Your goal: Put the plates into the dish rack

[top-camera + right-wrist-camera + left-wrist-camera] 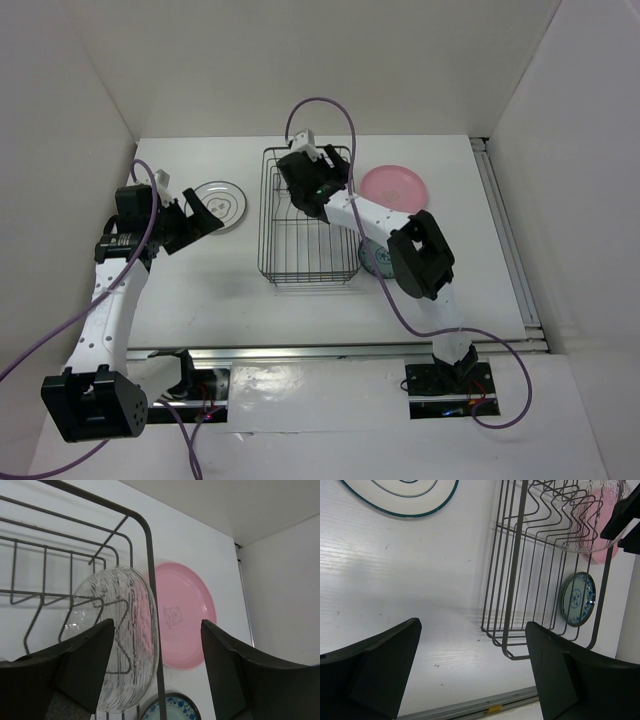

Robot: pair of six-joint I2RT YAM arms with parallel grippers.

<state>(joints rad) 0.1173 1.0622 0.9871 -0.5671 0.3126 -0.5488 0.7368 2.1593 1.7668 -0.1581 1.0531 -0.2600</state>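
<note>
Currently: glass plate upright in dish rack; right tool spread, gripping nothing. Left tool spread, empty, near ringed plate. Next, likely: lift clear, fetch pink plate.

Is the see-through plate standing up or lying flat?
Standing up. The clear glass plate sits on its edge among the wires inside the dish rack, while the pink plate lies flat on the table outside.

The rectangular dish rack is thin dark metal wire, the clear round plate ribbed glossy glass, the pink round plate smooth, the white table matt.
</note>
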